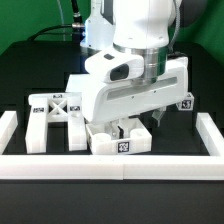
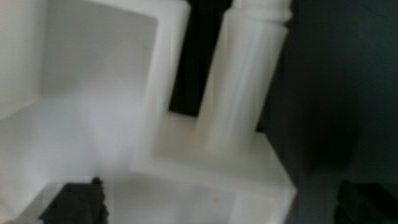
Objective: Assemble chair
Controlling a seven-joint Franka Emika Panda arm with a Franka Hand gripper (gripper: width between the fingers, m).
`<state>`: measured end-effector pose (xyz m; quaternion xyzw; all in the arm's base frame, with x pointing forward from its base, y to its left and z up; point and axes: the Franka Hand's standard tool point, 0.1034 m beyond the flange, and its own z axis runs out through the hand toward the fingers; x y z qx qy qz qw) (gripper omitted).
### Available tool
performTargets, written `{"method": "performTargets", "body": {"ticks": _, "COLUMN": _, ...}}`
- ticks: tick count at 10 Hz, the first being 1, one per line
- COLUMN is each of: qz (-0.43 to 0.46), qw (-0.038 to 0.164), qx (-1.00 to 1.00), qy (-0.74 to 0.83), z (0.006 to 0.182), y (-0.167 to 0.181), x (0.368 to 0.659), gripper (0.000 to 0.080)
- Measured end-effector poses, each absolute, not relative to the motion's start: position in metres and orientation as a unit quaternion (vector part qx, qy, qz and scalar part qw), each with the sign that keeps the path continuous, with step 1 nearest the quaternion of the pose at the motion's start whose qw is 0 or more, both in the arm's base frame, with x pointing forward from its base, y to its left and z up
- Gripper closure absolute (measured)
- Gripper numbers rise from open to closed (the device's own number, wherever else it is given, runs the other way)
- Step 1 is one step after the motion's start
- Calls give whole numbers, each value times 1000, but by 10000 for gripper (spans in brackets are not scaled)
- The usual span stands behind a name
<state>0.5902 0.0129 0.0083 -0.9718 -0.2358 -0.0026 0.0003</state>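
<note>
Found gripper (image 1: 137, 124) wide open, low over tagged block (image 1: 120, 142), X-braced frame (image 1: 52, 112) at the exterior view's left; judged pre-grasp, needing alignment, then closing.

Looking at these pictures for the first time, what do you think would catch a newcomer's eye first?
The big white robot arm fills the middle of the exterior view, its end effector hanging low over a tagged white chair part behind the border rail. At the exterior view's left stands the X-braced frame. The wrist view shows a blurred peg up close.
</note>
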Motion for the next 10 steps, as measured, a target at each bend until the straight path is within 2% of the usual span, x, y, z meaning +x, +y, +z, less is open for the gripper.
{"method": "performTargets", "body": {"ticks": 1, "qz": -2, "qw": 1, "qx": -971, "qy": -238, "z": 8, "y": 14, "x": 590, "gripper": 238}}
{"method": "performTargets", "body": {"ticks": 2, "qz": -2, "qw": 1, "qx": -971, "qy": -237, "z": 8, "y": 14, "x": 590, "gripper": 238}}
{"method": "performTargets", "body": {"ticks": 4, "qz": -2, "qw": 1, "qx": -971, "qy": -238, "z": 8, "y": 14, "x": 590, "gripper": 577}}
{"method": "performTargets", "body": {"ticks": 5, "qz": -2, "qw": 1, "qx": -971, "qy": -238, "z": 8, "y": 14, "x": 590, "gripper": 577}}
{"method": "performTargets", "body": {"ticks": 6, "qz": -2, "qw": 1, "qx": -971, "qy": -238, "z": 8, "y": 14, "x": 590, "gripper": 742}}
{"method": "performTargets", "body": {"ticks": 7, "qz": -2, "qw": 1, "qx": -971, "qy": -237, "z": 8, "y": 14, "x": 589, "gripper": 766}}
{"method": "performTargets", "body": {"ticks": 10, "qz": -2, "qw": 1, "qx": -971, "qy": -237, "z": 8, "y": 14, "x": 589, "gripper": 766}}
